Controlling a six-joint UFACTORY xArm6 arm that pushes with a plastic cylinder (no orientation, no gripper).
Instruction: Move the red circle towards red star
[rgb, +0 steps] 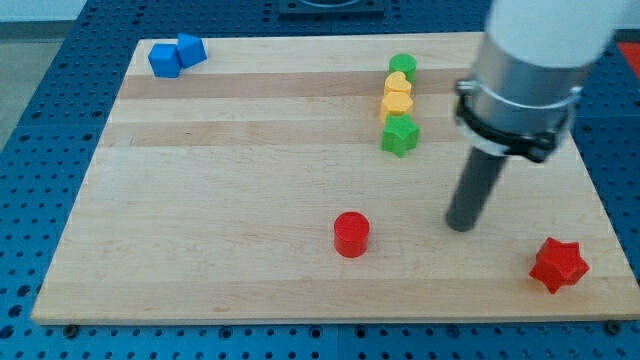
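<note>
The red circle (351, 234) sits on the wooden board (220, 220) near the view's bottom, just right of centre. The red star (559, 264) lies at the board's bottom right corner. My tip (460, 226) rests on the board between them, to the right of the red circle and up-left of the red star, touching neither.
A green star (400, 135), two yellow blocks (397, 104) (398, 83) and a green block (403, 66) form a column at the top, right of centre. Two blue blocks (165, 60) (191, 49) sit at the top left corner.
</note>
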